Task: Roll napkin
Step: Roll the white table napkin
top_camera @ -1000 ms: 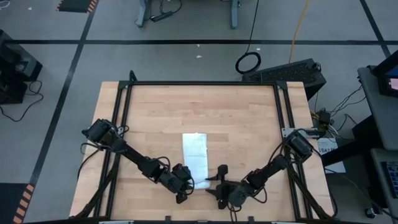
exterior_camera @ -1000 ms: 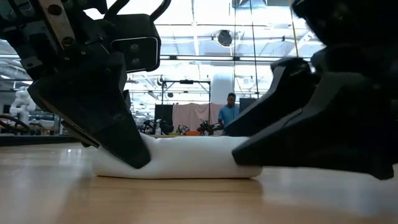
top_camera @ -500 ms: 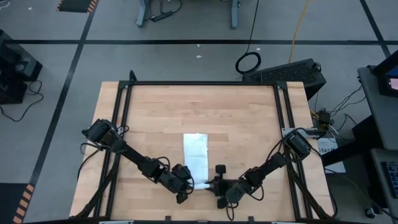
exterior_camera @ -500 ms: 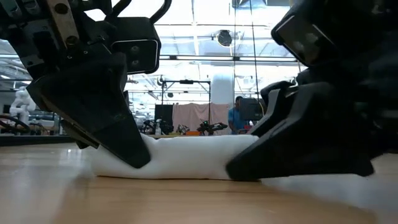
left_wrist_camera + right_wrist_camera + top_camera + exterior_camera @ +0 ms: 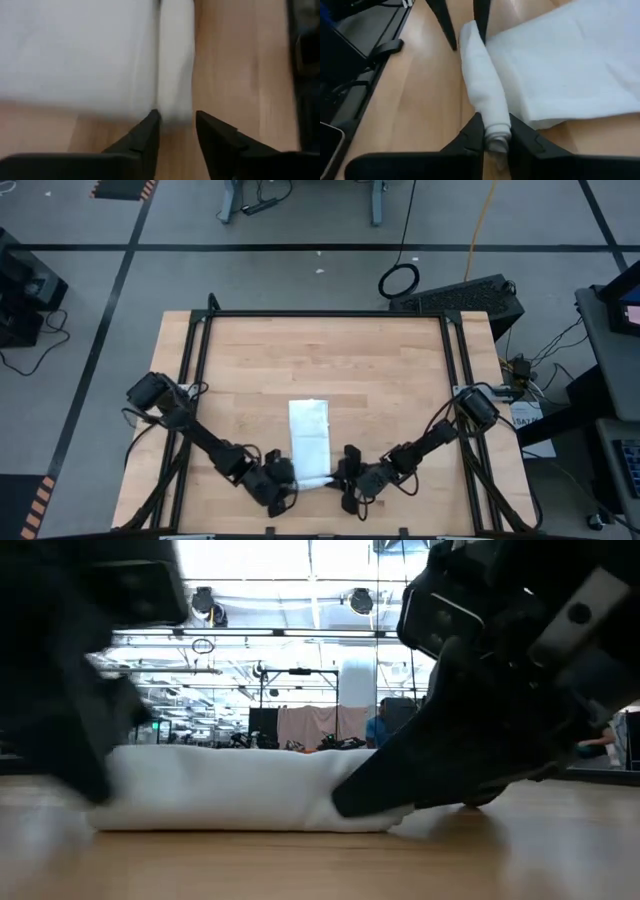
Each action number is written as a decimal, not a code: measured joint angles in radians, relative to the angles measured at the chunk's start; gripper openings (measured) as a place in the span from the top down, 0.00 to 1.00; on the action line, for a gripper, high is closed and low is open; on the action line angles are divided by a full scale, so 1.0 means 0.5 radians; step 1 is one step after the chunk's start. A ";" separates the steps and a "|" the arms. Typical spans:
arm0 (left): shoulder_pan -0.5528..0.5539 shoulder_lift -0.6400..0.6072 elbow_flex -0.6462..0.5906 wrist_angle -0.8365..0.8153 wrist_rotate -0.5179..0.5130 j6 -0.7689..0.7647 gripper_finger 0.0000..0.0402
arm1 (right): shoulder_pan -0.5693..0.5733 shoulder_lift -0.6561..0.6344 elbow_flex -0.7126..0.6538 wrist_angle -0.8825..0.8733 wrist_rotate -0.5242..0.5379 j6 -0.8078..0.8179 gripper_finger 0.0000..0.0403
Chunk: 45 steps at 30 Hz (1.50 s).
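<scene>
Since a second ago the left gripper [image 5: 285, 480] has slid along the front edge of the table and its fingers [image 5: 145, 137] have let go: they now stand parted at one end of the roll, with a gap between them and the cloth tip just ahead, not pinched. The right gripper [image 5: 338, 478], wide open a second ago and clear of the cloth, has come in and clenched its fingers [image 5: 472, 137] on the other end of the roll.

The thin white cloth napkin [image 5: 309, 438] lies near the middle of the table's front edge. Its front end is wound into a tight roll [image 5: 482, 95] lying along that edge between the two grippers, while the rest lies flat and stretches toward the middle of the table.

The light wooden table [image 5: 320, 360] is framed by black metal rails [image 5: 325, 313]. Around it is a grey floor with black tape lines; a coiled cable [image 5: 400, 280] lies past the far edge. Across the table the low view shows a bright hall with a person in a blue top [image 5: 378, 728] far off.
</scene>
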 joint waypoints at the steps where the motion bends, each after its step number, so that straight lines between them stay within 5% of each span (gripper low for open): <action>1: -0.027 -0.024 -0.003 -0.052 -0.040 0.019 0.65 | -0.005 -0.001 0.000 -0.001 -0.028 0.028 0.90; 9: -0.283 -0.033 0.000 0.082 -0.925 0.494 0.53 | -0.070 -0.007 -0.002 -0.007 -0.156 0.299 0.90; 20: -0.346 0.249 0.005 0.554 -1.175 1.277 0.35 | -0.178 -0.064 -0.001 -0.069 -0.450 0.520 0.89; 26: -0.306 0.296 0.006 0.469 -1.174 1.337 0.34 | -0.207 -0.068 -0.001 -0.099 -0.518 0.556 0.89; 32: -0.250 0.309 0.010 0.391 -1.121 1.290 0.46 | -0.220 -0.070 -0.002 -0.105 -0.566 0.562 0.89; 40: -0.241 0.311 0.011 0.339 -1.073 1.082 0.92 | -0.217 -0.092 -0.004 -0.128 -0.568 0.490 0.82; 45: -0.244 0.308 0.010 0.260 -1.073 0.761 0.91 | -0.169 -0.241 -0.021 -0.359 -0.617 0.054 0.63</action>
